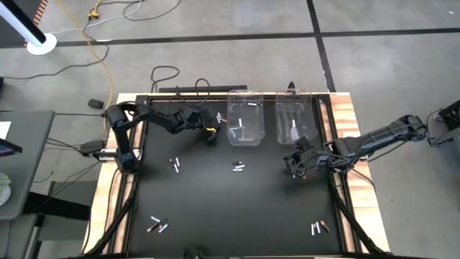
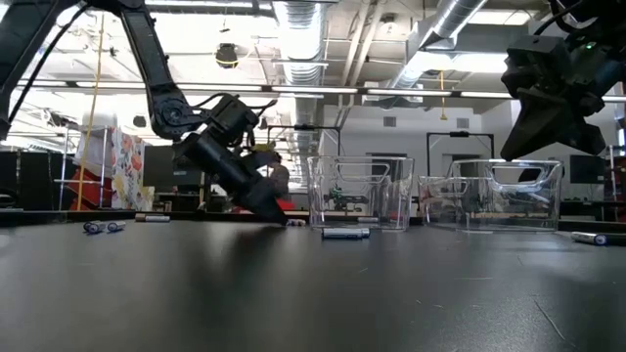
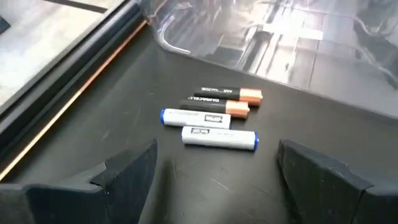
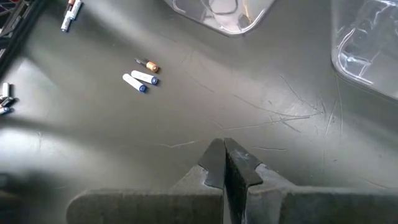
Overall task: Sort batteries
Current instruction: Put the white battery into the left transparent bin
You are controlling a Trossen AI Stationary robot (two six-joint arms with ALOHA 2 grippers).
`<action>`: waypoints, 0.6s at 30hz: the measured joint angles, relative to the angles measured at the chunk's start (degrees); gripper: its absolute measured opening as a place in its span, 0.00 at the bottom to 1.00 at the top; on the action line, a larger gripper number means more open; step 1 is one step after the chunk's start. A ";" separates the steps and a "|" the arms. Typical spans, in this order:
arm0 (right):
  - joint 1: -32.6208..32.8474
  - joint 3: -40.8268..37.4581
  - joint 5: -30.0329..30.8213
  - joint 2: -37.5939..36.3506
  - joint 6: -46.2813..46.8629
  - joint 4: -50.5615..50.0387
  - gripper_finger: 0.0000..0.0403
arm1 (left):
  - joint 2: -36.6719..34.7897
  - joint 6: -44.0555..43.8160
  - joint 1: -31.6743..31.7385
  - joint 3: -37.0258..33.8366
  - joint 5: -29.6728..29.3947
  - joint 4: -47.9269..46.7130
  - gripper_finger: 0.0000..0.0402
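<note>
Here, slim cylindrical batteries (image 3: 211, 121) beside clear bin (image 3: 280, 43).

The black surface (image 1: 230, 208) has pale wooden edges. Beyond it lies grey floor, where a yellow cable (image 1: 104, 50) trails and a black cable (image 1: 164, 73) loops near the back edge. A grey desk (image 1: 25, 155) stands alongside.

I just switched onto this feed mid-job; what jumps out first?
The left gripper is down at the mat beside the left clear bin, fingers spread before a cluster of four batteries, two copper-tipped and two white. The right gripper hovers in front of the right clear bin, fingers closed and empty. More batteries lie scattered over the black mat.
</note>
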 joint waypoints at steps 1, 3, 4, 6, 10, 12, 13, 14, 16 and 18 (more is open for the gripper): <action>0.09 0.00 0.00 0.00 -0.02 0.07 0.04 | 0.28 0.53 -0.07 0.43 0.03 -0.11 0.82; 0.16 0.00 0.00 0.00 0.02 -0.02 0.04 | 1.21 1.75 -0.33 1.16 -0.20 0.14 0.82; 0.21 0.00 0.00 0.00 0.13 0.01 0.04 | 1.38 2.13 -0.41 1.50 -0.27 0.10 0.82; 0.20 0.00 0.00 0.00 0.20 0.02 0.04 | 1.93 2.74 -0.67 2.19 -0.37 0.24 0.82; 0.54 0.00 0.00 0.00 0.24 0.02 0.04 | 2.00 2.92 -0.81 2.63 -0.57 -0.07 0.82; 0.58 0.00 -0.01 0.00 0.24 0.07 0.04 | 2.00 2.98 -0.81 2.63 -0.57 -0.34 0.82; 0.58 0.00 -0.01 0.00 0.24 0.03 0.04 | 2.00 3.16 -0.81 2.65 -0.57 -0.50 0.82; 0.58 0.00 0.00 0.00 0.24 0.02 0.04 | 2.00 3.41 -0.81 2.68 -0.57 -0.57 0.82; 0.47 0.00 0.00 0.00 0.22 0.04 0.04 | 2.00 3.56 -0.81 2.68 -0.57 -0.59 0.82; 0.47 0.00 0.00 0.00 0.03 0.03 0.04 | 2.00 3.38 -0.81 2.68 -0.57 -0.63 0.82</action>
